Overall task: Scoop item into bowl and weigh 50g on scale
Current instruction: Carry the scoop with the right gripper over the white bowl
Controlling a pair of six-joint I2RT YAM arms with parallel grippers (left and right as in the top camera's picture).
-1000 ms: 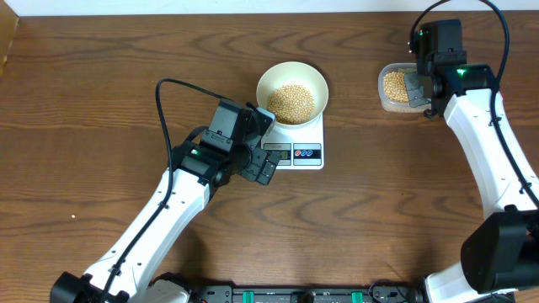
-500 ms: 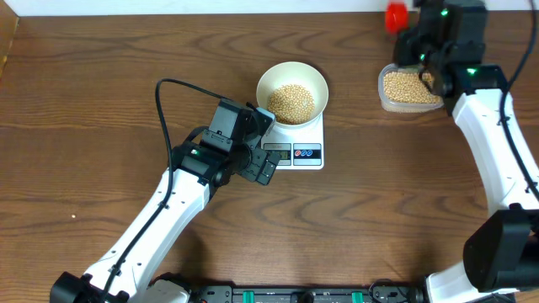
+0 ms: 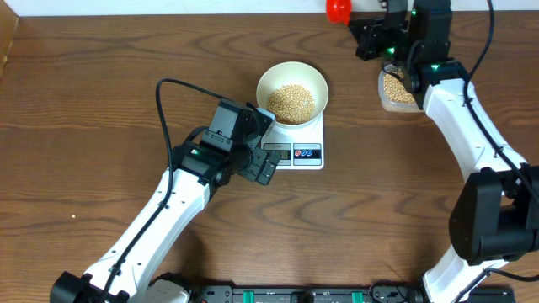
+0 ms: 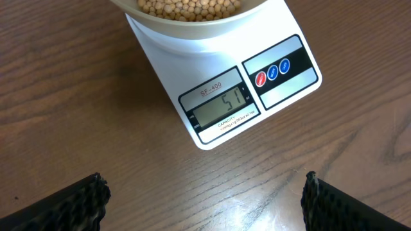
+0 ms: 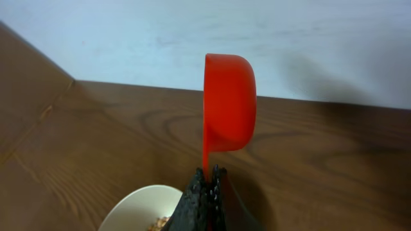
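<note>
On the wooden tabletop (image 3: 84,126), near its far edge, round tan beans (image 3: 291,101) are held in the white bowl (image 3: 290,69) on the scale (image 3: 316,133). A red scoop (image 5: 229,102) is clamped by the right end effector (image 5: 207,186). The left end effector (image 4: 205,205) is held wide open and empty, its fingers cropped.

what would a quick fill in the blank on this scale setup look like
The scale display reads ____.
The bowl on it holds ____.
The right gripper is shut on a ____ scoop.
The left gripper is ____.
Missing: 51; beans; red; open
</note>
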